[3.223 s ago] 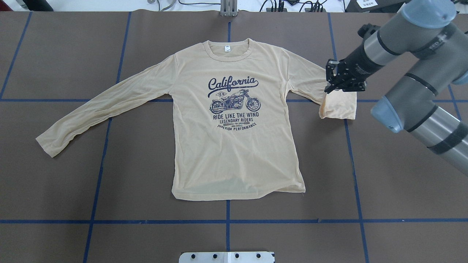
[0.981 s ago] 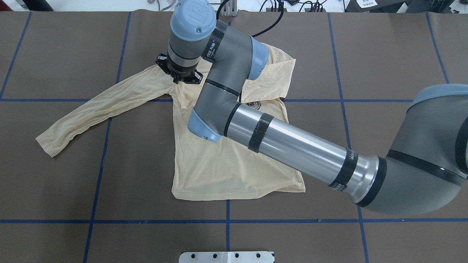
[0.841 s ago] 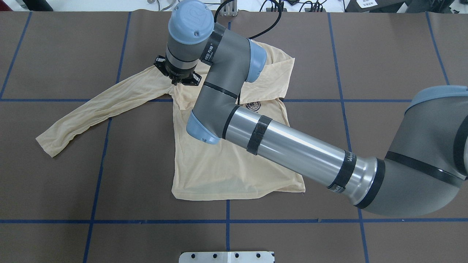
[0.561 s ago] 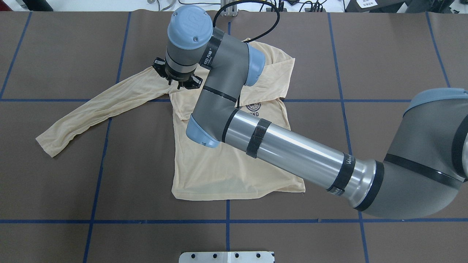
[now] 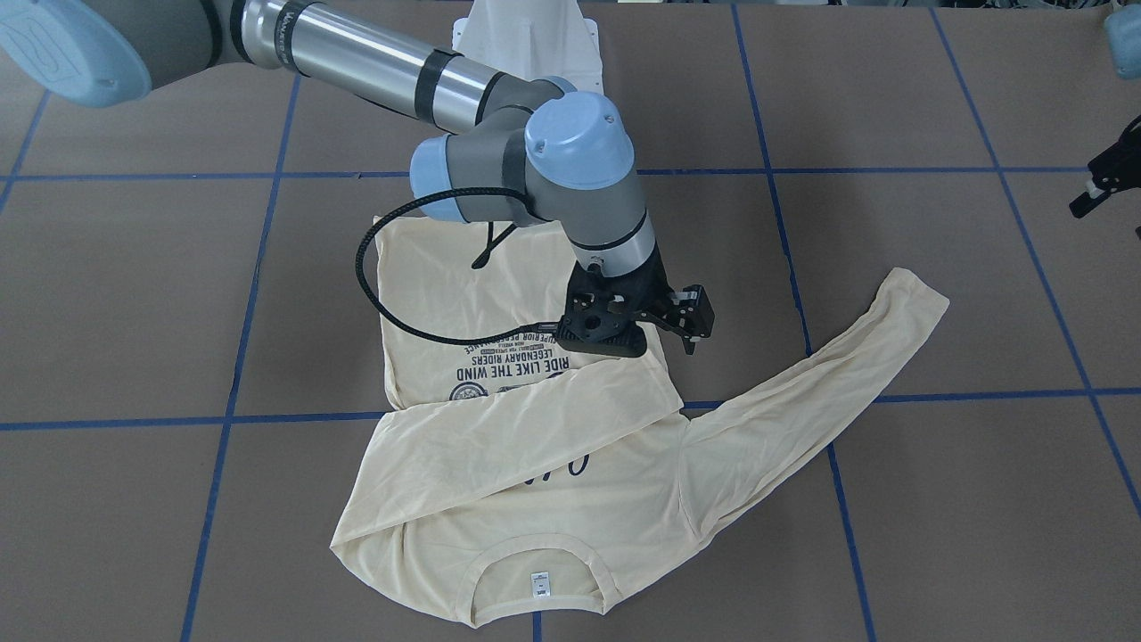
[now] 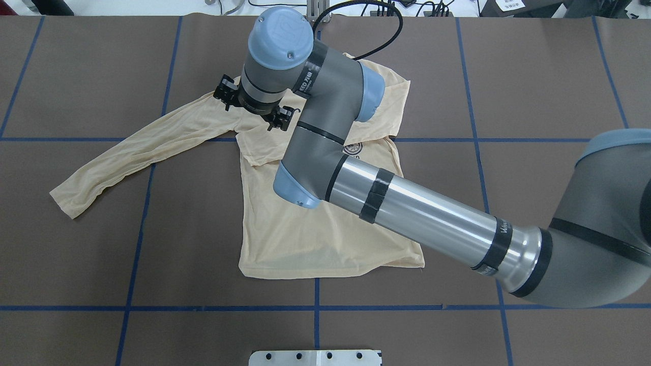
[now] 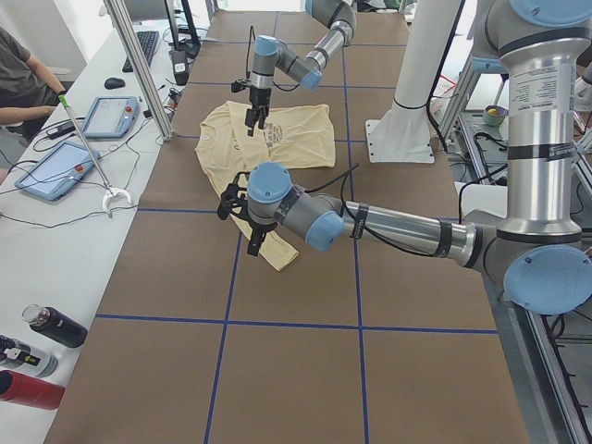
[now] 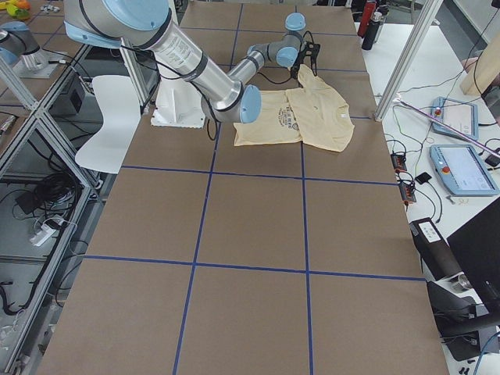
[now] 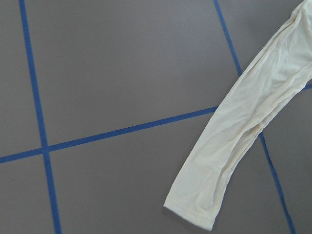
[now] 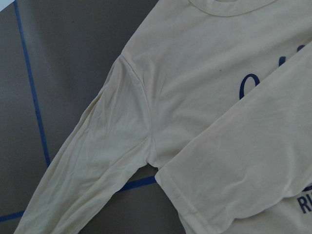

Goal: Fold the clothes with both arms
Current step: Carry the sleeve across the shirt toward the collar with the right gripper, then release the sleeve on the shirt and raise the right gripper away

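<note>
The cream-yellow long-sleeved T-shirt (image 5: 535,499) lies face up on the brown table, also seen in the overhead view (image 6: 305,239). Its one sleeve (image 5: 499,437) is folded flat across the chest and covers part of the navy print. The other sleeve (image 6: 132,152) lies stretched out to the side. My right gripper (image 5: 619,343) hovers open just above the folded sleeve's cuff and holds nothing. In the overhead view its fingers show beside the wrist. My left gripper (image 7: 239,208) hangs above the stretched sleeve's cuff (image 9: 195,204). It is open.
The right arm (image 6: 407,213) lies across the shirt's body. The white pedestal base (image 5: 526,36) stands at the robot's side. Blue tape lines (image 6: 315,307) grid the table. An operators' bench with tablets (image 7: 55,166) and bottles (image 7: 46,328) runs along the far edge.
The right gripper carried the sleeve from the shirt's right side across the chest. In the last second it let go, turned its wrist and shifted a little to the right.
</note>
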Robot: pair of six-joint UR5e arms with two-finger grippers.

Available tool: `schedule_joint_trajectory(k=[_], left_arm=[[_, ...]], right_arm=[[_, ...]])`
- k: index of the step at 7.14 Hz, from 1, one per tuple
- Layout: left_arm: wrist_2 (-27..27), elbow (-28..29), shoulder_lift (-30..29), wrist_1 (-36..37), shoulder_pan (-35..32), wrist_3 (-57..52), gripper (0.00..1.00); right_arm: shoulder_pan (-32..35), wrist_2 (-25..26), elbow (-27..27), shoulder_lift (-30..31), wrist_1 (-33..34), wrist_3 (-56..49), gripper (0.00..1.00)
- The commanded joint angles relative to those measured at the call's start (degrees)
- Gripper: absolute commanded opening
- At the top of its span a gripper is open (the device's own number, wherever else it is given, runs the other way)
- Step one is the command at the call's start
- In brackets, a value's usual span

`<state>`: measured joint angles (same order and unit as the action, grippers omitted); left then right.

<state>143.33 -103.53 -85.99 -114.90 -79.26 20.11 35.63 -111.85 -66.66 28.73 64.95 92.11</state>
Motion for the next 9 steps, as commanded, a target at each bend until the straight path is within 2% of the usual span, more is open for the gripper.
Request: schedule_joint_trajectory(k=[1, 2, 4, 5, 9], left_arm=[[-8.11, 7.34, -1.89, -10.02, 7.25, 4.94, 0.98], [-8.24, 13.12, -3.38, -14.69, 8.67, 6.16, 0.92], [-8.24, 16.86, -3.57, -18.24, 13.49, 9.77, 0.80], [-8.06, 16.87, -3.13, -18.34, 14.22, 10.82, 0.73], [-8.15, 19.86, -3.30, -18.60, 17.73, 11.36, 0.65]], right_arm=[[4.33, -7.20, -13.00, 13.23, 0.09, -0.34, 1.00], [6.10, -9.50, -16.53, 17.11, 0.09, -0.35, 1.00], [8.91, -12.24, -23.57, 25.46, 0.18, -0.61, 1.00], [9.01, -12.16, -23.77, 25.85, 0.18, -0.61, 1.00], [9.80, -12.16, -24.83, 28.39, 0.09, -0.61, 1.00]])
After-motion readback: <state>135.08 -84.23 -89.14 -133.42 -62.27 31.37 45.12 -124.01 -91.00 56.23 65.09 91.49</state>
